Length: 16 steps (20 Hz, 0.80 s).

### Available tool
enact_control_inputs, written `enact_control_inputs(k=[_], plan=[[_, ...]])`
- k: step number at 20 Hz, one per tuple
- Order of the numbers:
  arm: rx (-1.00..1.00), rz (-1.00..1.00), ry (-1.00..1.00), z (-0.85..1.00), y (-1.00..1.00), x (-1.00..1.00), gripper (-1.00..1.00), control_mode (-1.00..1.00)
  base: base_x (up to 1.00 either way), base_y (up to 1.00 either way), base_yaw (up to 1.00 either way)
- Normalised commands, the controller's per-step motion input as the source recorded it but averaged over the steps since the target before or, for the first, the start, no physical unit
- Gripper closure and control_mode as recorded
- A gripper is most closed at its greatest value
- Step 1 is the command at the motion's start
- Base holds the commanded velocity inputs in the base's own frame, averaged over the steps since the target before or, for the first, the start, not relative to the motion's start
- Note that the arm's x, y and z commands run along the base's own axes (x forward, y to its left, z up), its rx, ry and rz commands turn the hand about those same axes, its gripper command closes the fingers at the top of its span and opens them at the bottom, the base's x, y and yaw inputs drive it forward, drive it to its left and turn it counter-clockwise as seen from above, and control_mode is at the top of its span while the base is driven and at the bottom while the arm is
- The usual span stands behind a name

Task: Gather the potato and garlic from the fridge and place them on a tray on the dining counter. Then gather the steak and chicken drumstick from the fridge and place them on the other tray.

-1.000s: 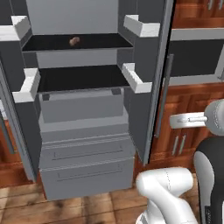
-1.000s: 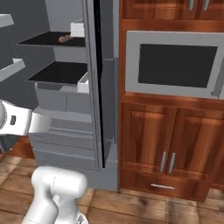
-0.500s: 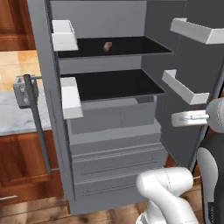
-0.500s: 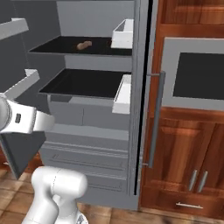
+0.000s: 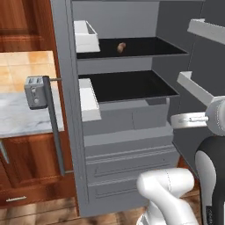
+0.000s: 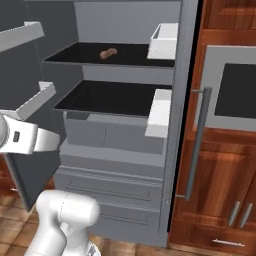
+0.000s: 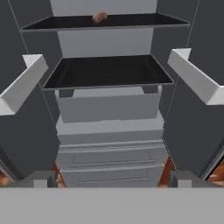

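Open fridge (image 7: 109,109), seen along the claw (image 7: 111,179). The claw's tips stand far apart, holding nothing, low and level with the drawers. A small brown item, probably the chicken drumstick, lies on the top shelf (image 7: 131,22), well above the claw and slightly left of its centreline, its long axis roughly across the shelf. The middle shelf (image 7: 109,72) between them holds nothing visible; the reach must rise past it.

Chicken drumstick on upper shelf (image 5: 145,47) in fridge (image 5: 127,132); drawers (image 5: 132,171) below.
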Motion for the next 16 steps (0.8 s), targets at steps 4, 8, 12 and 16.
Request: enact_control_inputs(k=[4, 8, 12, 16], plan=[[0.00, 0.00, 0.00, 0.00, 0.00, 0.00, -1.00, 1.00, 0.71, -0.04, 0.01], [0.00, 0.00, 0.00, 0.00, 0.00, 0.00, -1.00, 1.00, 0.68, -0.01, 0.00], [0.00, 0.00, 0.00, 0.00, 0.00, 0.00, -1.00, 1.00, 0.70, 0.00, 0.00], [0.00, 0.00, 0.00, 0.00, 0.00, 0.00, -1.00, 1.00, 0.53, 0.00, 0.00]])
